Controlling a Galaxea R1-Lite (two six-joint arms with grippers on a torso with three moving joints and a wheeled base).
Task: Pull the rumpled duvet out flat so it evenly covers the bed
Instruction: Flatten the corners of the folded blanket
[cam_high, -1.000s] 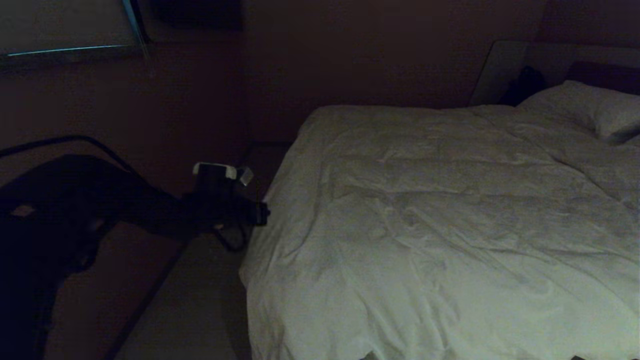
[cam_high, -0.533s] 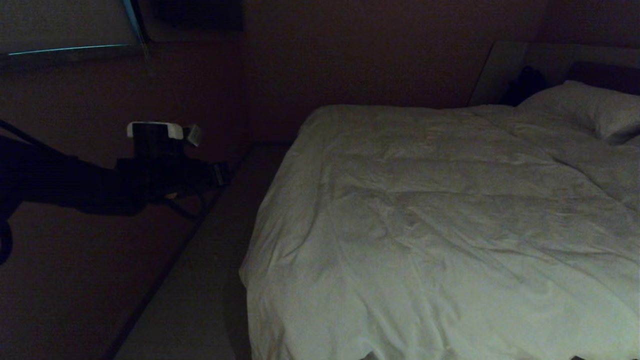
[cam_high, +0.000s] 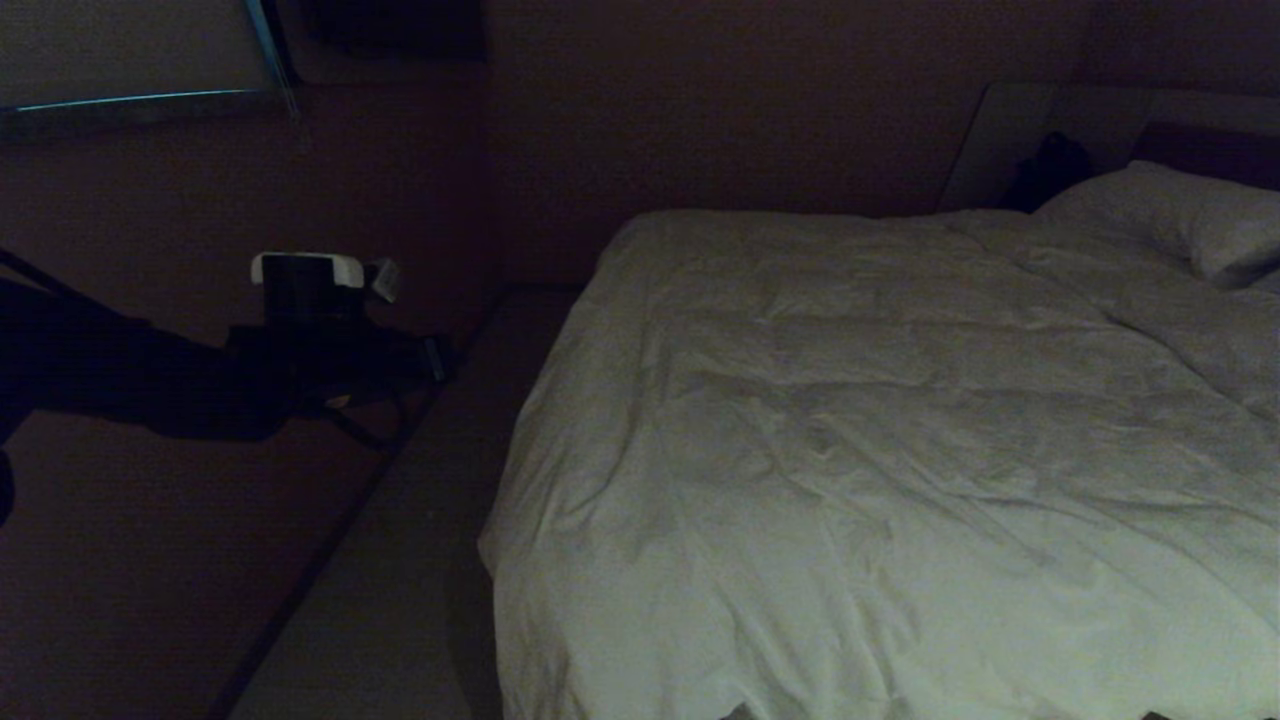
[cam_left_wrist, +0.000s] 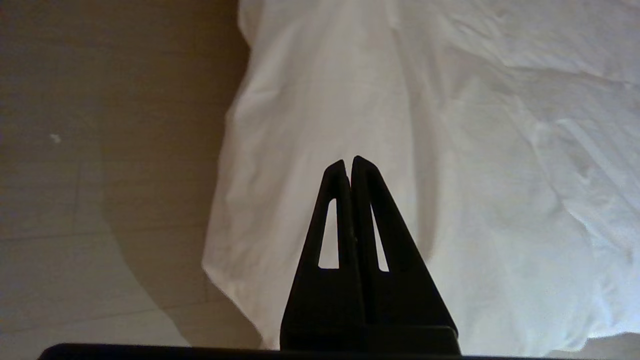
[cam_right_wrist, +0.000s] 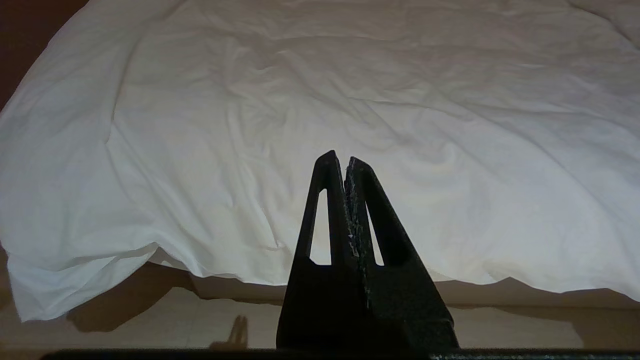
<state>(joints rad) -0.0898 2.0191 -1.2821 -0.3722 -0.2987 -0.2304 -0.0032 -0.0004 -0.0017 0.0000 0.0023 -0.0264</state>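
While the duvet (cam_high: 880, 450) hides the bed, both pincers, left pincer (cam_left_wrist: 349, 165) and right pincer (cam_right_wrist: 339, 160), are closed, empty.

The head view is very dim, with a greenish cast: only the wide, puffy white cloth duvet (cam_high: 880, 450) catches light, brightest toward the bed's near edge, while the floor and wall sink into murk. Both wrist views are far brighter and warm-toned. There the black left hand (cam_left_wrist: 350, 165) and right hand (cam_right_wrist: 339, 159) show as silhouettes, and soft shadows lie under the duvet's hem.
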